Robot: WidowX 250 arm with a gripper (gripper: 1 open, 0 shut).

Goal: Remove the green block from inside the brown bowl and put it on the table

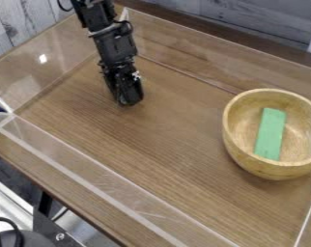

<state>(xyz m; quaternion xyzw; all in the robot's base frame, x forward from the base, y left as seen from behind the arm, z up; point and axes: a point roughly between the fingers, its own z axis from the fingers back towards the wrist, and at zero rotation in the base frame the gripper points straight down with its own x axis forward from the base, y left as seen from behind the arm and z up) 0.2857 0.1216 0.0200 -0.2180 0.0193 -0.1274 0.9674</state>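
The green block (270,132) lies flat inside the brown bowl (239,147), which stands on the table (145,154) at the right. My gripper (127,94) hangs on the black arm at the upper left, pointing steeply down with its tips at the tabletop. It is far to the left of the bowl. Its tip looks spread, so the jaws stand open with nothing between them.
Low clear acrylic walls (68,159) run around the table, the near one crossing diagonally in front. A pale ledge and dark parts lie outside the wall at the bottom left (16,217).
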